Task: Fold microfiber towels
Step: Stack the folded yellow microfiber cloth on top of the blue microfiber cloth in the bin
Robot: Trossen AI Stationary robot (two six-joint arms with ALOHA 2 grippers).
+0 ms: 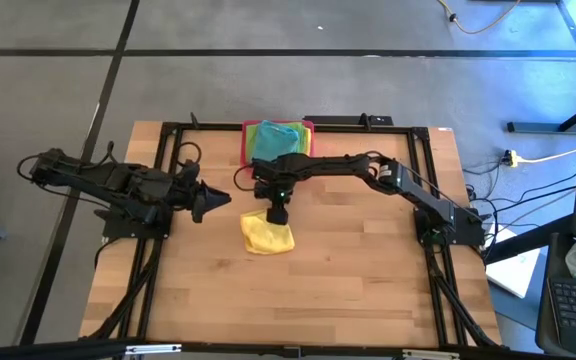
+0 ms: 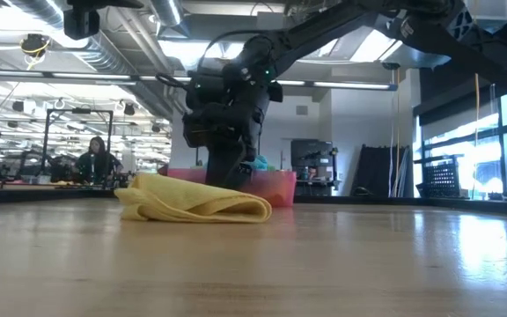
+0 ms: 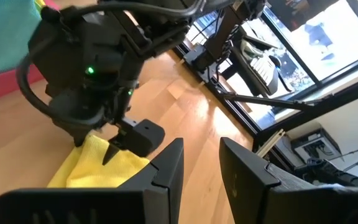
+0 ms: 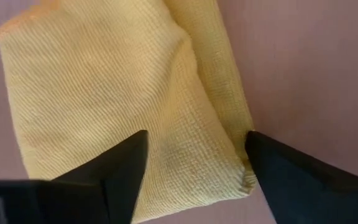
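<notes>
Yellow microfiber towel (image 1: 267, 235), folded into a rough square, lies on the wooden table (image 1: 348, 280) near its middle as I look down from the high view. My right gripper (image 1: 278, 213) hangs at the towel's far edge, its arm reaching in from the right side. The left gripper (image 1: 215, 199) waits well off to the left of the towel, above the bare wood. Behind them, at the far edge, the pink tray (image 1: 308, 128) holds a teal towel (image 1: 280, 146) on top, with green and yellow cloth showing at its borders.

From the low view, the yellow towel (image 2: 192, 202) sits flat in soft layers, and the right gripper (image 2: 227, 172) comes down right behind it, the tray (image 2: 275, 187) beyond.

In the left wrist view, my left fingers (image 3: 166, 171) stand a narrow gap apart with nothing between them; past them the right gripper (image 3: 126, 138) meets the yellow towel (image 3: 86, 168).

In the right wrist view, the right fingers (image 4: 114, 168) are spread wide, straddling a corner of the towel (image 4: 104, 93) without pinching it.
</notes>
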